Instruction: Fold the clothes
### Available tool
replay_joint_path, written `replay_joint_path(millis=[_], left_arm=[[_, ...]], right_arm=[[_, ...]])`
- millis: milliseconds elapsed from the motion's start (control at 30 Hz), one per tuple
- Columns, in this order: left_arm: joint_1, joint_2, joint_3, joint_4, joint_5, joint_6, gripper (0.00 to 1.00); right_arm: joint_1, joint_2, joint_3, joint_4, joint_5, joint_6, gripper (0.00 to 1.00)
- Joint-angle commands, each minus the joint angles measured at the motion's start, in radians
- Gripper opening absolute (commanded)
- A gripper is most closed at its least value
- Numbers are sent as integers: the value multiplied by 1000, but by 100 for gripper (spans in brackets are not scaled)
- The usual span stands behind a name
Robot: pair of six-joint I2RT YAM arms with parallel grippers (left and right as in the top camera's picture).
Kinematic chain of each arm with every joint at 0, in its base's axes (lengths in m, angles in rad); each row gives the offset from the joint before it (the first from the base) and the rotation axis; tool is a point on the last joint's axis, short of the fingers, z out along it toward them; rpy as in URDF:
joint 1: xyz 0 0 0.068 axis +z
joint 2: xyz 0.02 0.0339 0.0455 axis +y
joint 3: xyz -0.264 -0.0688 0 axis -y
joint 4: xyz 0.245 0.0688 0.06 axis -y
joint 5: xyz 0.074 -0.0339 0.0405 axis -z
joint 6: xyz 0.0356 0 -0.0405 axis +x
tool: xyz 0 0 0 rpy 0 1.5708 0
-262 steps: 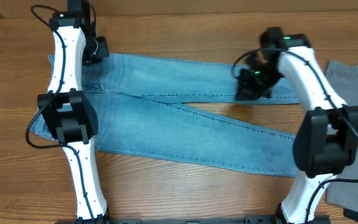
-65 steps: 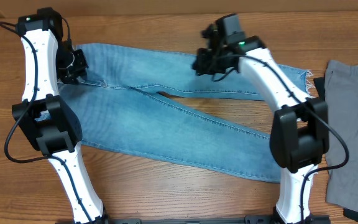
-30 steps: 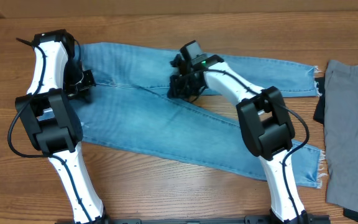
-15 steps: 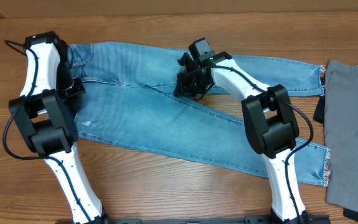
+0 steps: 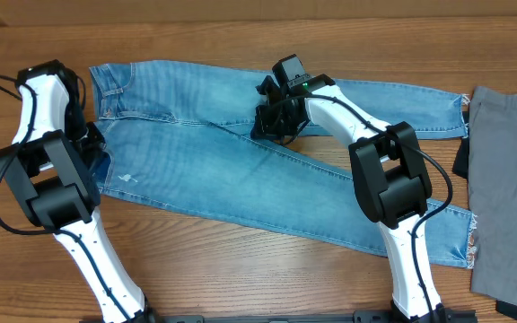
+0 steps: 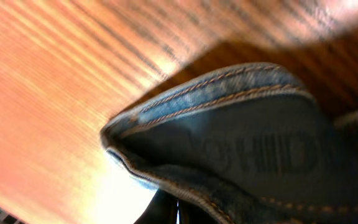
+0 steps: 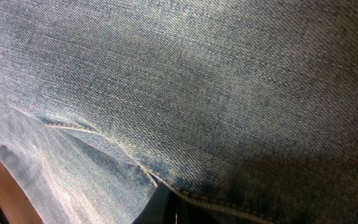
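Fingers shut on both sides: left gripper [image 5: 92, 144] pinches jeans [image 5: 205, 179] at the waistband corner; right gripper [image 5: 272, 124] pinches them near the crotch seam. Jeans spread on table [image 5: 240, 274], legs pointing right.

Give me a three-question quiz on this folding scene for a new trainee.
1. True or false: the jeans are already folded in half.
2. The left gripper pinches the jeans at: A) a frayed hem, B) the waistband, C) a knee.
3. Fill in: the other garment, at the table's right side, is ____ in colour.
Key: 1 false, the legs lie spread apart; 2 B; 3 grey.
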Motion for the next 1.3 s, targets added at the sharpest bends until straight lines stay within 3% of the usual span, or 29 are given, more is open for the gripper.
replay_joint_path(millis=[0,133,267,567,833,1267], left_arm=[[-3,-31,-54,42,-16,-19,6],[15,-31,-113,65,-94,-64,8],[49,-32,-131,50,-89,-67,4],[23,-154,40,-72,-84,-92,4],[-35,-308,75,24,193,-11,4],[-72,-98,60,39,130,-2,4]], right_arm=[[-11,54,-32,-21,168,-18,4],[-11,54,-32,-24,168,-18,4],[-11,54,-32,-27,168,-18,4],[-11,54,-32,-28,168,-18,4],[-11,54,-32,-24,169,-18,5],[-11,54,-32,-28,169,-18,7]])
